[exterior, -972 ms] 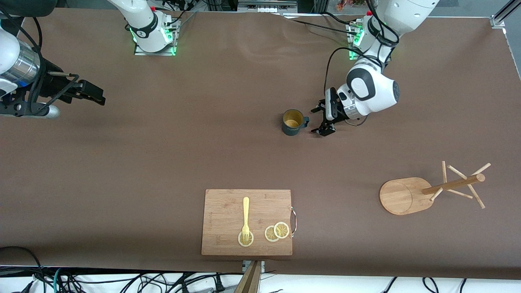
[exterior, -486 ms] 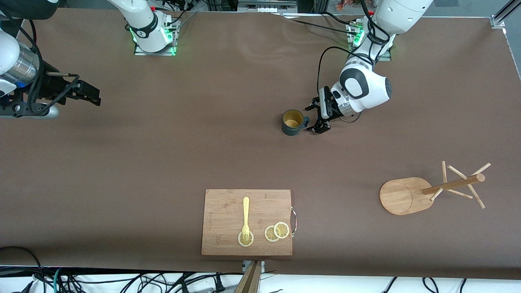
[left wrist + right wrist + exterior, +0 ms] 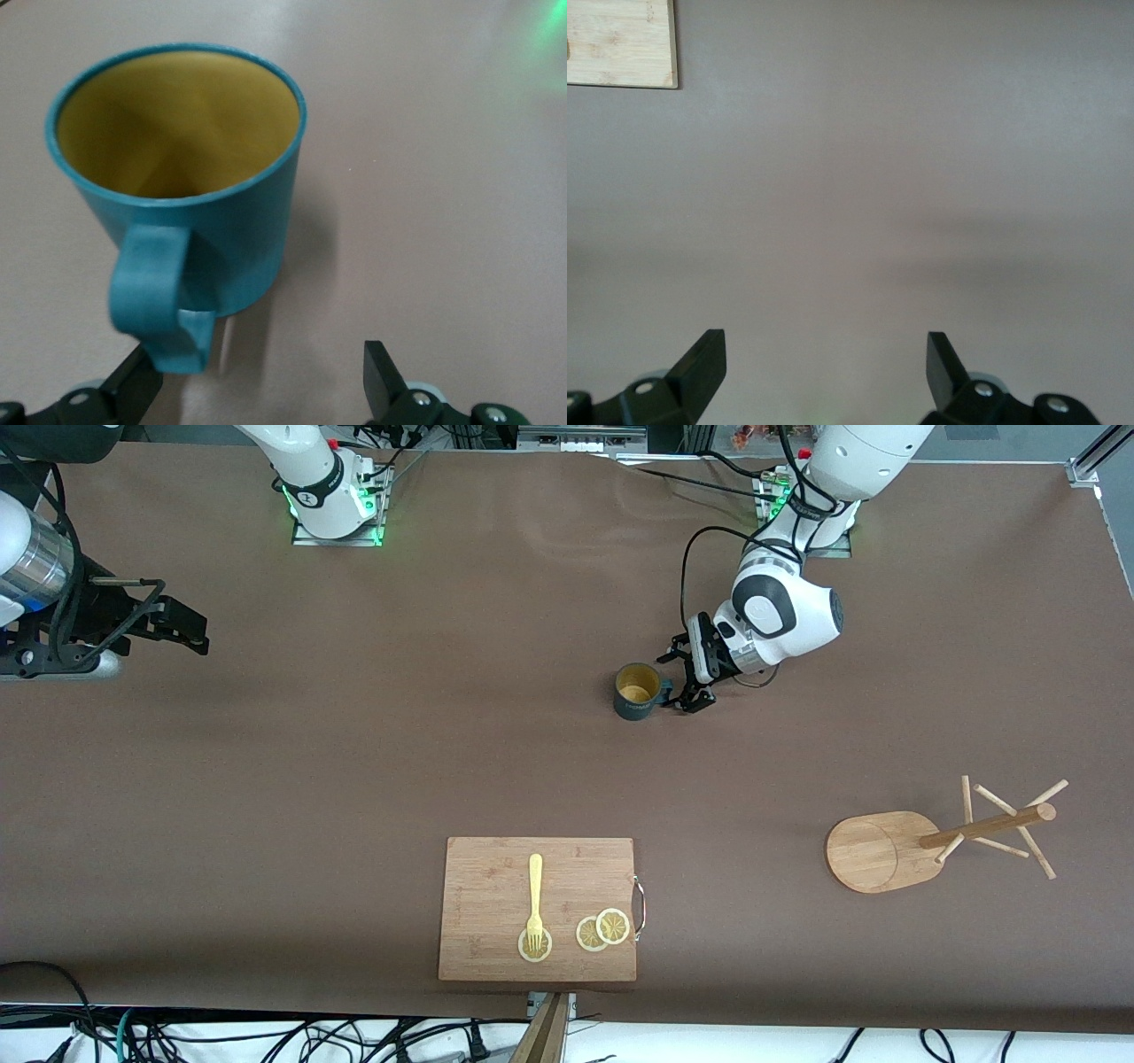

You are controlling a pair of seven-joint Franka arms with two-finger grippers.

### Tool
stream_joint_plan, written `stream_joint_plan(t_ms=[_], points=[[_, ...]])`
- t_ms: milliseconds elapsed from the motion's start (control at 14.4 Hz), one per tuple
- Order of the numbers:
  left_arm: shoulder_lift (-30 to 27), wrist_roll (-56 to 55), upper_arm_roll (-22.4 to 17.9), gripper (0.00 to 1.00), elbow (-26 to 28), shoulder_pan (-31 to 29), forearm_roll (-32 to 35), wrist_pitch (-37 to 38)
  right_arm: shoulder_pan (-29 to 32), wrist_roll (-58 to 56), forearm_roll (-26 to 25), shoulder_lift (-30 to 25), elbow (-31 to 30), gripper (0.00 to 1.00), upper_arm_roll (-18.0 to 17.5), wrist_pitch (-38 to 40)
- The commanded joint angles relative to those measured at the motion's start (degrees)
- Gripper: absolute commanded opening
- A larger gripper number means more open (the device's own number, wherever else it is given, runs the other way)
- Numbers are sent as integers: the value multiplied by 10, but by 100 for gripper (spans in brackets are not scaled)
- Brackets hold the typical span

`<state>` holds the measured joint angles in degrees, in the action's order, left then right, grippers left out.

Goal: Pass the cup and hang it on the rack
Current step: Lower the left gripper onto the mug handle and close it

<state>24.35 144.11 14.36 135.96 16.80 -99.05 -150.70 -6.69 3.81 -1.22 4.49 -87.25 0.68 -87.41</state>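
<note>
Spread fingers are shown on the left gripper [image 3: 684, 687], which has been brought in over the last second until it sits low, just beside the cup [image 3: 638, 691], on the side toward the left arm's end of the table. In the left wrist view the cup's handle [image 3: 159, 305] is seen turned toward the gripper, close against 1 fingertip [image 3: 133, 381], while the other fingertip stands apart from the cup; nothing is clamped yet. From this it may be judged that the pass to the middle of the table is already done and that the grasp at the handle side is the step in hand; hanging is not yet begun.

The cup is stood upright on the table [image 3: 354, 762], mouth up. The right gripper [image 3: 177, 624] has been drawn away from the cup, toward the right arm's end of the table, and is held with its fingers apart and nothing between them.

Nearer to the front camera than the cup, and toward the left arm's end, the rack [image 3: 939, 841] is stood on its round base with bare pegs. A cutting board [image 3: 496, 886] carrying 1 fork [image 3: 535, 899] and 3 lemon slices [image 3: 602, 930] lies nearer to the camera than the cup as well. Nothing is seen lying between cup and rack.
</note>
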Motion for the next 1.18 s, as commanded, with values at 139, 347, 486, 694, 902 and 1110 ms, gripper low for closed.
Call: stream_joint_plan(t_ms=[139, 347, 486, 694, 902, 1110], points=[[2, 24, 0, 94, -6, 13, -25, -11, 7, -9, -7, 0, 4, 100, -14, -5], [2, 24, 0, 95, -7, 13, -25, -11, 4, -9, -6, 0, 4, 100, -15, -5], [1, 24, 0, 93, -7, 13, -25, -11, 4, -8, -5, 0, 4, 100, -15, -5], [0, 24, 0, 65, -7, 14, -24, -11, 4, -8, -5, 0, 4, 100, -15, -5], [0, 23, 0, 31, -7, 13, -24, -11, 4, -8, -5, 1, 4, 100, -15, -5], [-4, 21, 0, 20, -8, 13, -24, -11, 5, -8, -5, 1, 4, 100, -15, -6]])
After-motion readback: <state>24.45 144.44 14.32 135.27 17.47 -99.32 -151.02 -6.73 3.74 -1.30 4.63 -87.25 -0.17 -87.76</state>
